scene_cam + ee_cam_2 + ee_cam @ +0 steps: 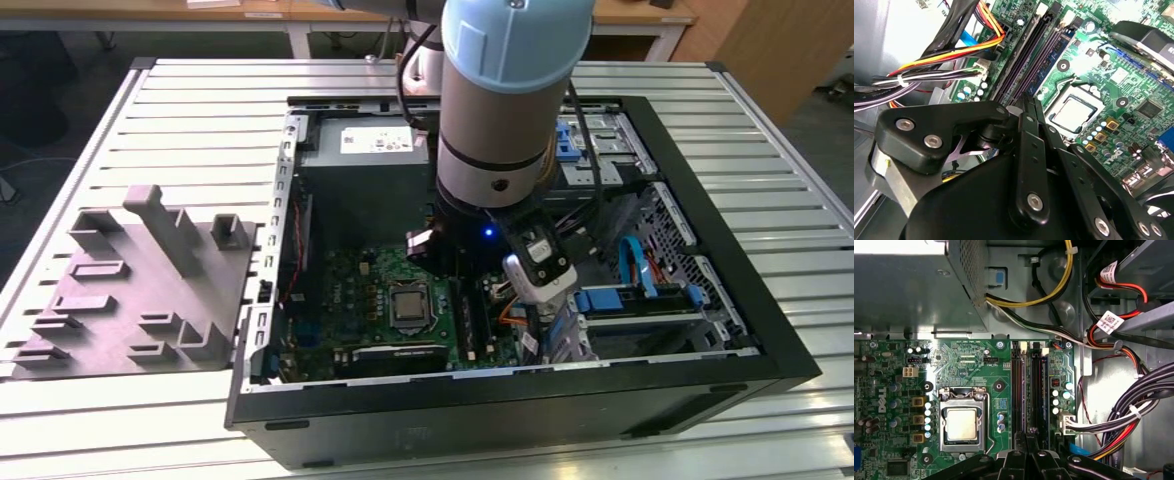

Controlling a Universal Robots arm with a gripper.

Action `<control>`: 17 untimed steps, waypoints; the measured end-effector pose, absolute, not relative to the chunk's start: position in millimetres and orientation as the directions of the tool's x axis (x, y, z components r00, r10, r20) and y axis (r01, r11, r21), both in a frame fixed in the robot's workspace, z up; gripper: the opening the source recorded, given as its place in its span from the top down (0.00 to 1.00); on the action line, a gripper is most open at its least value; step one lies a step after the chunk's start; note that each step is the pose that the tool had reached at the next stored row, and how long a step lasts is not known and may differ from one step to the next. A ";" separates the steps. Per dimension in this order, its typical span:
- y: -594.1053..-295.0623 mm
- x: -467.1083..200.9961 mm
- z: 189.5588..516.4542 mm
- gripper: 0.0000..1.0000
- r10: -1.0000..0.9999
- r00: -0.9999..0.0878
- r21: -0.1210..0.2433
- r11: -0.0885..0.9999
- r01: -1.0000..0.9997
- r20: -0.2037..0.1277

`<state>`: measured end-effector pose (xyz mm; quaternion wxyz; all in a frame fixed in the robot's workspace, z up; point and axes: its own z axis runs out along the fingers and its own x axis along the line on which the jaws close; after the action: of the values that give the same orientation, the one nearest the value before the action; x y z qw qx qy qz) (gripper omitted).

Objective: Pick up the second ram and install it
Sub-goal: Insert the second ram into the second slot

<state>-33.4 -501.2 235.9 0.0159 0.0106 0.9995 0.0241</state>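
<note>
First wrist view: end effector point(1026, 452) sits low over the memory slots point(1029, 390) beside the processor socket point(961, 424), fingers pinched together on nothing at the end of the slots, the second ram point(1032, 431) already standing in its slot.

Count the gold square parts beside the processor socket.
3 gold square parts, in a row on the motherboard along one side of the processor socket; none seems hidden.

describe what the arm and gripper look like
The arm is a thick silver-grey tube with a pale blue cap and a black band at its joint, black cables running beside it. The gripper is matte black, built of jointed linkage bars fastened with round silver screws.
</note>
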 end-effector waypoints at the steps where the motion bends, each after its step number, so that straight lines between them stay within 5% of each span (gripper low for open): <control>1: -501.2 -33.4 235.9 0.89 0.022 -0.999 0.048 0.999 0.021 -0.031; 17: -495.3 -33.3 232.3 0.89 0.031 -0.999 0.031 0.999 0.030 -0.031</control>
<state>-33.3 -495.3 232.3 0.0156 0.0153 0.9996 0.0154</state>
